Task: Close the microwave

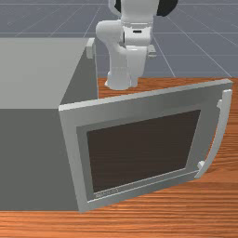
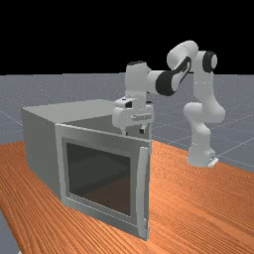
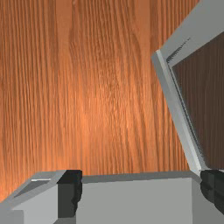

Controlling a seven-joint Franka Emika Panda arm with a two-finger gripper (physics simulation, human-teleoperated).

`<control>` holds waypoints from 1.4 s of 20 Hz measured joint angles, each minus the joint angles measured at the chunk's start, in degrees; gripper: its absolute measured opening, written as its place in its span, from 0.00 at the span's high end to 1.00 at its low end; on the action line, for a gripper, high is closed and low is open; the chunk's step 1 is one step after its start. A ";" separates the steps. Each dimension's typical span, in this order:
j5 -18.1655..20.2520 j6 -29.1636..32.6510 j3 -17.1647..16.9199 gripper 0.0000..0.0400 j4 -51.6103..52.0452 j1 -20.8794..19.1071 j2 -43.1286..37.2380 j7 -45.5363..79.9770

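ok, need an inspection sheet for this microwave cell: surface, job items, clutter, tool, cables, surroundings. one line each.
surface: orange-brown wood table, grain visible.
microwave: grey body on the table, at the front view's left.
door: open, swung out from the body; dark window, curved handle on its free side.
clutter: nothing seen.
tool: open, nothing gripped, by the door's top edge in the far view; contact with the door can't be confirmed.
arm: white and grey, base on the table at the far view's right.
cables: nothing seen.
surroundings: grey floor with pale grid lines.
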 joint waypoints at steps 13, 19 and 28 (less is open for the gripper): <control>-0.12 -3.43 0.06 0.00 7.99 0.19 3.55 -0.85; -1.94 12.79 -0.34 0.00 2.32 0.26 2.42 0.21; -0.94 9.28 -0.24 0.00 5.58 -0.04 4.01 -1.02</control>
